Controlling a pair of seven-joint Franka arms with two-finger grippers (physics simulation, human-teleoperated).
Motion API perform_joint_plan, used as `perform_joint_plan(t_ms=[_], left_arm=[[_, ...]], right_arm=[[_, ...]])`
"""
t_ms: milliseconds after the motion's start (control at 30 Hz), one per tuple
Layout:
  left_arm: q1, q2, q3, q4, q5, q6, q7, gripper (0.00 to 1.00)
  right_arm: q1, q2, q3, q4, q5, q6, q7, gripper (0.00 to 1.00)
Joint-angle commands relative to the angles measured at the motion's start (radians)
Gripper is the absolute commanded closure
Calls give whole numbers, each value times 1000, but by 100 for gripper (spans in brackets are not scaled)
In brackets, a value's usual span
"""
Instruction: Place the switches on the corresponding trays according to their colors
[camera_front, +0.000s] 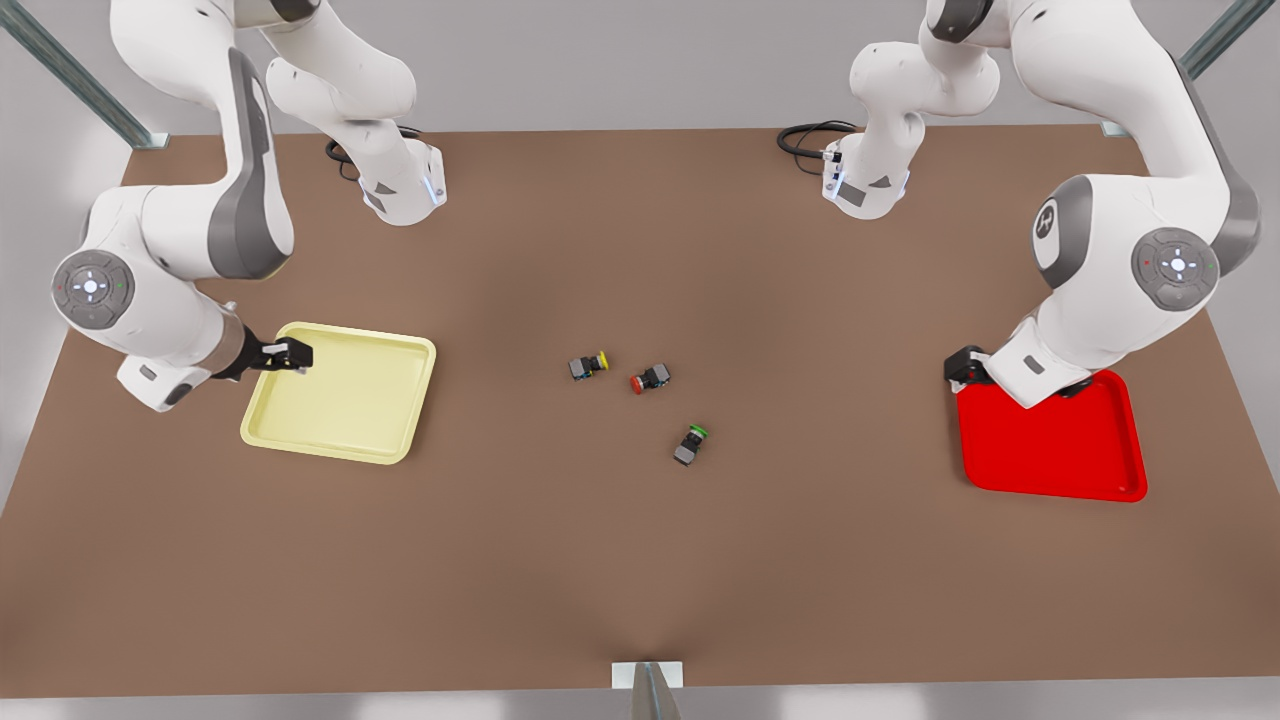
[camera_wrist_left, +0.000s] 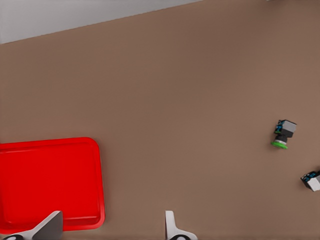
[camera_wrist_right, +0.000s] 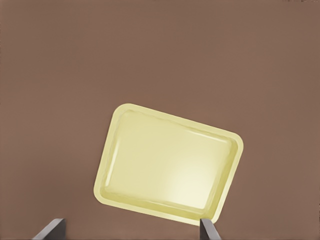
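Table (camera_front: 640, 560): I see a plain brown table from above, with one white arm at each side
Left tool (camera_front: 962, 368): the left wrist view looks onto the red tray, so this is the tool at the front view's right. It hangs over the tray's far-left corner as the front view shows it. The wrist housing covers most of it there, so I read the spread from its own camera, where two grey fingertips (camera_wrist_left: 50, 226) stand wide apart and empty, cut off by the frame edge
Right tool (camera_front: 287, 354): at the front view's left, over the left rim of the yellow tray. In its wrist view the two fingertips (camera_wrist_right: 52, 229) barely enter the frame, far apart, with nothing between them
Yellow tray (camera_front: 330, 440): pale, shallow, on the table at the front view's left, nothing lying in it
Red tray (camera_front: 1060, 460): bright, at the front view's right, its far corner hidden under the arm
Yellow switch (camera_front: 589, 366): on the bare table near the middle, on its side
Red switch (camera_front: 650, 379): just beside the yellow one, toward the front view's right, apart from it
Green switch (camera_front: 691, 444): nearer the camera than the other two, alone; in the left wrist view it lies well clear of the red tray
Hard to make out: the switch bodies are too small to read beyond dark blocks with coloured caps
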Motion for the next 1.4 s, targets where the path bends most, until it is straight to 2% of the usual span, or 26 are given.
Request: perform_joint_plan(t_ms=[0, 33, 100, 133, 233, 467, 600, 800, 867, 967, 1133, 1367], left_arm=[[0, 1, 0, 0, 1, -2, 0, 0], [2, 1, 0, 0, 1, -2, 0, 0], [2, 8, 0, -1, 1, -3, 2, 0], [0, 8, 0, -3, 1, -5, 2, 0], [0, 15, 0, -6, 1, -6, 2, 0], [2, 37, 2, -6, -5, -13, 3, 0], [5, 48, 8, -6, -9, -11, 3, 0], [5, 63, 9, -6, -10, -11, -18, 0], [5, 63, 9, -6, -10, -11, -18, 0], [6, 72, 9, -6, -10, -11, -18, 0], [8, 87, 9, -6, -12, -9, -21, 0], [8, 101, 9, -3, -15, 0, -21, 0]], right_arm=[[0, 3, 1, 2, 0, 2, 0, 0], [0, -3, 27, -3, 15, 13, -2, 0], [35, 23, 208, -1, 14, -10, -5, 0], [105, 37, 219, -3, 9, 5, -3, 0], [181, 44, 275, -8, 15, 33, -49, 0], [426, 173, 380, -17, -34, 251, -173, 0], [451, 231, 390, -52, -27, 294, -222, 0], [405, 256, 350, -145, -21, 398, -725, 0], [395, 257, 347, -211, -21, 424, -759, 0], [395, 270, 335, -300, -26, 565, -856, 0], [394, 376, 298, -304, -35, 694, -979, 0], [400, 406, 283, -360, -50, 798, -983, 0]])
